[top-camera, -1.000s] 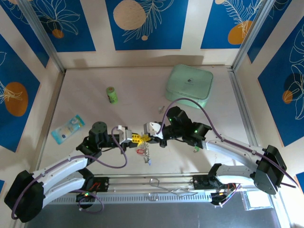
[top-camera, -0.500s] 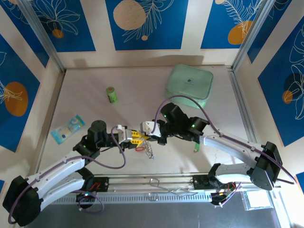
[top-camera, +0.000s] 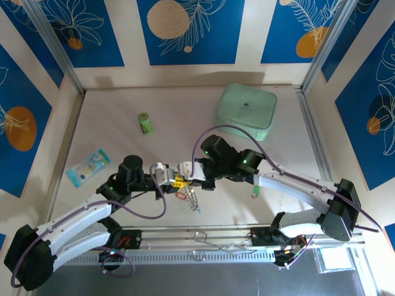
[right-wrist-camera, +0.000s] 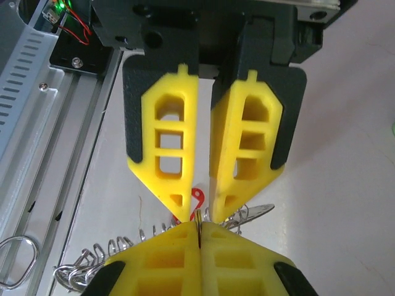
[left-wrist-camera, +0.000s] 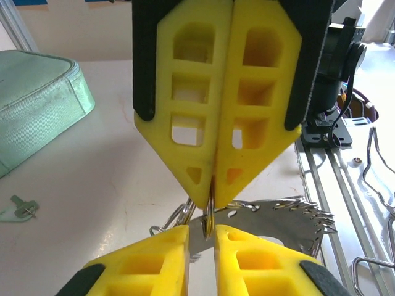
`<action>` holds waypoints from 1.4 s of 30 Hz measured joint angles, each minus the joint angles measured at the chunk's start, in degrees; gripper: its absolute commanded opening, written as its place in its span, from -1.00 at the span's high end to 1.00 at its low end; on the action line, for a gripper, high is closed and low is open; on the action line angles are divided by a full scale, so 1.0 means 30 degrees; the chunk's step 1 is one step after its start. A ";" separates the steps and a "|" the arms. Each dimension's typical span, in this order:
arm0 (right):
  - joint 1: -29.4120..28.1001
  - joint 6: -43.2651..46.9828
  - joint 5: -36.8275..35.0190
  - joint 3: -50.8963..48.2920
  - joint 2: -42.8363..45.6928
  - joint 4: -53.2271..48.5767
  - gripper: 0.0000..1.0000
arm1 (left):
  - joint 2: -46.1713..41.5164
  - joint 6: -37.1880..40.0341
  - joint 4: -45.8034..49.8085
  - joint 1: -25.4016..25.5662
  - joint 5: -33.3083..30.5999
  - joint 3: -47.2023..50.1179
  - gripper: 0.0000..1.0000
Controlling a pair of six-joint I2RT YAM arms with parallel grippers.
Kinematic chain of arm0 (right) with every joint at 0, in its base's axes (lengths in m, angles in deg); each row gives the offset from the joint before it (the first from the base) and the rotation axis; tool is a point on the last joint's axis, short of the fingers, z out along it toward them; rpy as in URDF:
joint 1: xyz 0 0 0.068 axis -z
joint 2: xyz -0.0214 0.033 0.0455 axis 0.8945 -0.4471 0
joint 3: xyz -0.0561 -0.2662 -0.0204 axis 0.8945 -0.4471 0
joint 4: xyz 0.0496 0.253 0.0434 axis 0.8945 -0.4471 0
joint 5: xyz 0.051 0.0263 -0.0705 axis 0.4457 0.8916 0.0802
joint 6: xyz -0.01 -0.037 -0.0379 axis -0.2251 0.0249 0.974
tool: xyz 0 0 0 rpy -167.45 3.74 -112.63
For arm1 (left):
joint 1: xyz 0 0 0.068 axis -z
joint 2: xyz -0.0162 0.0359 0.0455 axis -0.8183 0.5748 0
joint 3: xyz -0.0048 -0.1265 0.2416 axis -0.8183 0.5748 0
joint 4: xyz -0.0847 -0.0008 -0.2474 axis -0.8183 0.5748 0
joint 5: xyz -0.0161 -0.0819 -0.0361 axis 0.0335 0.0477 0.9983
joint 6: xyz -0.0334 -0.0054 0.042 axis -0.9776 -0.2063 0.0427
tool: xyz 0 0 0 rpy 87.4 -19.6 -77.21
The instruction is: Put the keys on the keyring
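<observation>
Pale smooth tabletop (top-camera: pixel 185 111), beaded silvery keyring (top-camera: pixel 193 200)

so the keyring (top-camera: pixel 192 198) is showing as a silvery, beaded-looking loop near the front middle of the table; its top edge is being pinched, and the rest is stretching toward the near edge; a red-tagged key (top-camera: pixel 182 196) is sitting just beside it; a pale-green-tagged key (left-wrist-camera: pixel 18 208) is lying flat, well apart

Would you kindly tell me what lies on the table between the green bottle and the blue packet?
Nothing lies there: in the top view, the stretch of table between the green bottle and the blue packet is bare.
</observation>
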 measured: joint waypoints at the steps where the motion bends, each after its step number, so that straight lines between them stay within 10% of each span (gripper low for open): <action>1: -0.0058 -0.0007 -0.0051 0.0073 -0.0095 -0.0036 1.00 | 0.0000 0.0000 0.0000 0.0022 0.0007 0.0000 0.77; 6: -0.0175 -0.0073 -0.0415 0.0532 -0.0510 -0.0342 1.00 | 0.0000 0.0022 0.0022 0.0102 -0.0095 0.0000 1.00; 10: 0.0146 -0.0685 0.0051 0.0357 -0.0335 0.0036 0.41 | -0.0109 0.0007 0.0036 0.0117 -0.0160 0.0000 1.00; 23: 0.3118 -0.4262 0.5493 -0.5180 0.4998 0.4320 0.80 | -0.0641 -0.1166 -0.2798 0.0146 -0.0153 0.1151 1.00; 42: 0.2681 -0.5457 0.4969 -0.5770 0.3147 0.7147 0.59 | -0.0146 -0.1734 -0.4000 0.0175 0.0240 0.1224 1.00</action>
